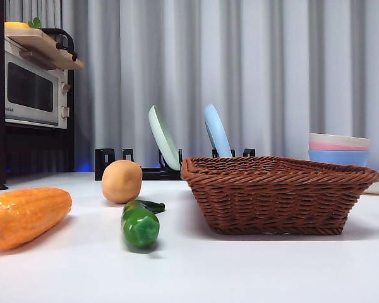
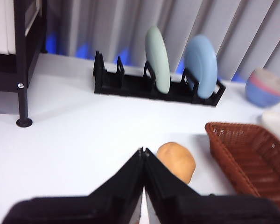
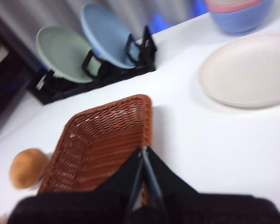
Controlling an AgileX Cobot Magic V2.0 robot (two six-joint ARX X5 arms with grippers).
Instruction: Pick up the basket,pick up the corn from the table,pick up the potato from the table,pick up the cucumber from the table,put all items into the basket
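Observation:
The brown wicker basket [image 1: 273, 193] stands on the white table [image 1: 240, 271] at the right, and nothing shows inside it. Left of it lie the tan potato [image 1: 121, 181], the green cucumber [image 1: 141, 222] in front of the potato, and the orange corn [image 1: 25, 214] at the far left. My left gripper [image 2: 143, 151] is shut and empty, above the table near the potato [image 2: 177, 160]. Shut and empty too, my right gripper [image 3: 143, 150] hovers over the basket's [image 3: 102, 140] edge. Neither arm appears in the front view.
A black rack [image 1: 139, 165] holding a green plate [image 1: 163, 138] and a blue plate [image 1: 216, 131] stands behind the basket. Stacked bowls [image 1: 338, 149] and a flat white plate [image 3: 245, 70] are at the back right. A microwave on a black shelf [image 1: 31, 88] fills the back left.

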